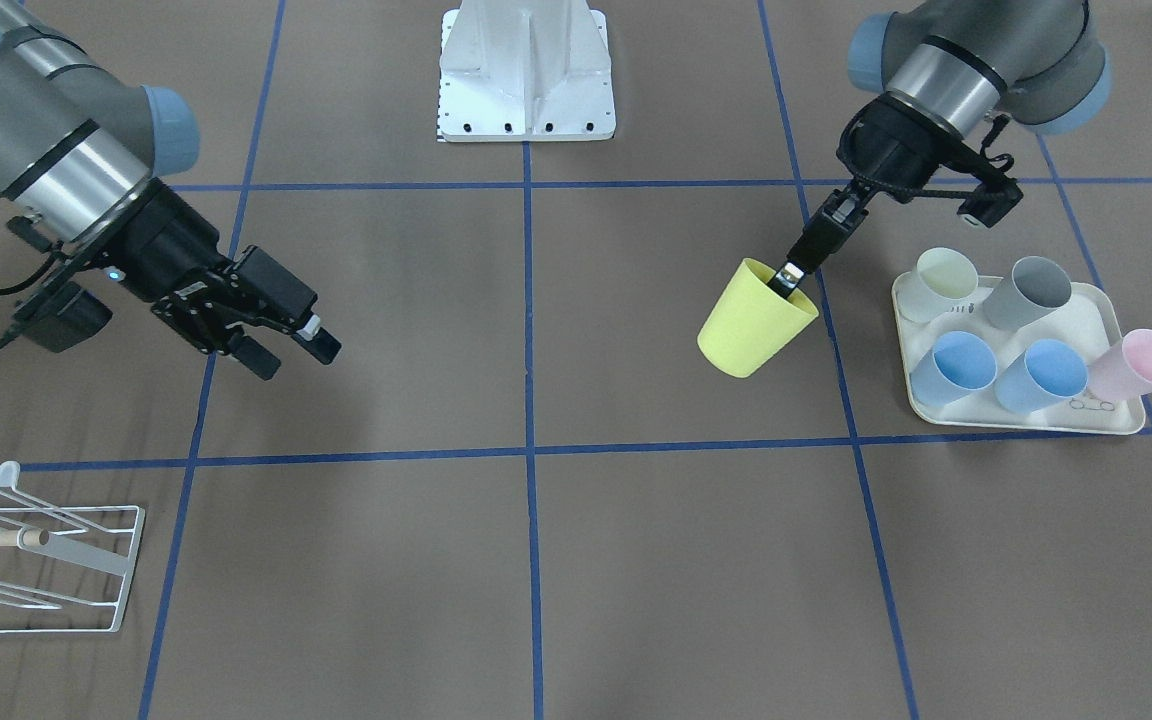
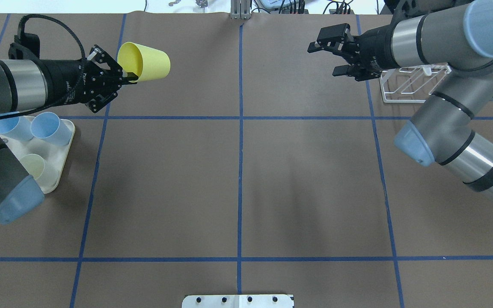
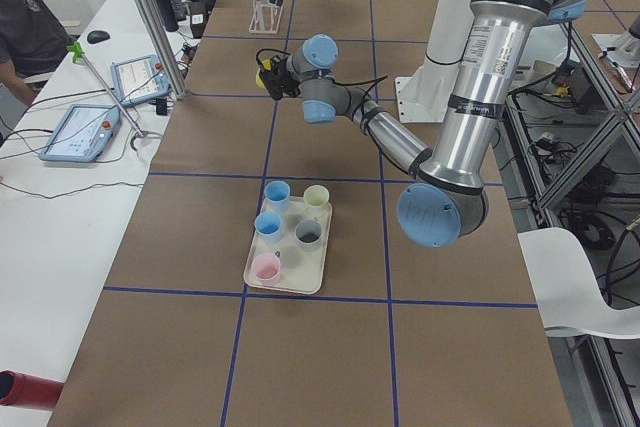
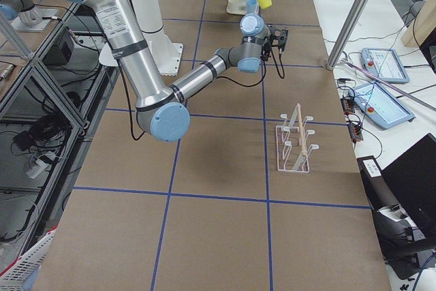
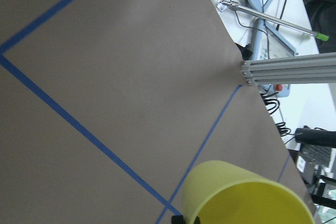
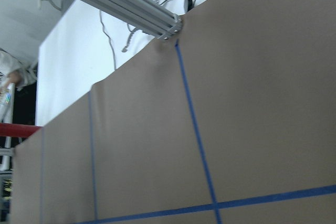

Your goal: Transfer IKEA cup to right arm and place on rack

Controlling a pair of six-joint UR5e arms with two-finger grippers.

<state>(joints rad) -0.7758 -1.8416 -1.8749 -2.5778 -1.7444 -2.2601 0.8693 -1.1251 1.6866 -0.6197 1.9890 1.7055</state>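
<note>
- Left claw pinches the yellow cup by its rim, one finger inside; the cup hangs tilted over the counter, near the tray.
- Right claw gapes wide, well apart from the cup, near the rack.

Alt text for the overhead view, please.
The left gripper pinches a yellow cup by its rim at the far left of the table. The right gripper is open at the far right, beside the rack. A tray of cups sits lower left.
</note>
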